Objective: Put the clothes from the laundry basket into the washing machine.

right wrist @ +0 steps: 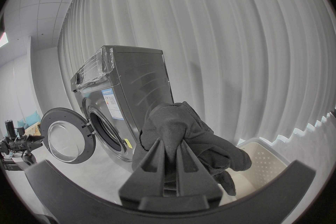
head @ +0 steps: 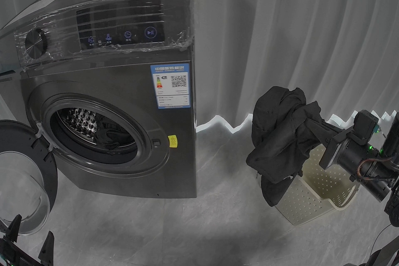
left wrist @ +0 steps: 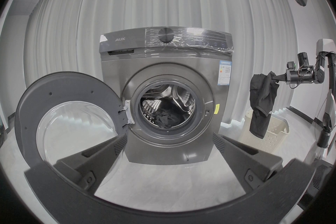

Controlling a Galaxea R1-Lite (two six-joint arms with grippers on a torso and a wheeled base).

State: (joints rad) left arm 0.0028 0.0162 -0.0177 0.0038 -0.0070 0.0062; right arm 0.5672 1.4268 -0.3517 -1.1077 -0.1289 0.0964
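Holds nothing in the left gripper [head: 32, 234], spread wide, low beside the open door [head: 25, 142]. Clamps the right gripper [right wrist: 170, 151] tight on a black garment [head: 282, 138], dangling above the basket [head: 328, 196] on the floor [head: 224, 213] right of the washer [head: 124, 84]. Shows dark clothes [head: 110, 136] in the drum [head: 83, 119].

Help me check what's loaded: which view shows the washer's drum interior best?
The left wrist view: it looks straight into the drum, where dark clothes lie at the bottom. The head view sees it at an angle, showing some dark cloth. The right wrist view catches it side-on, interior hidden.
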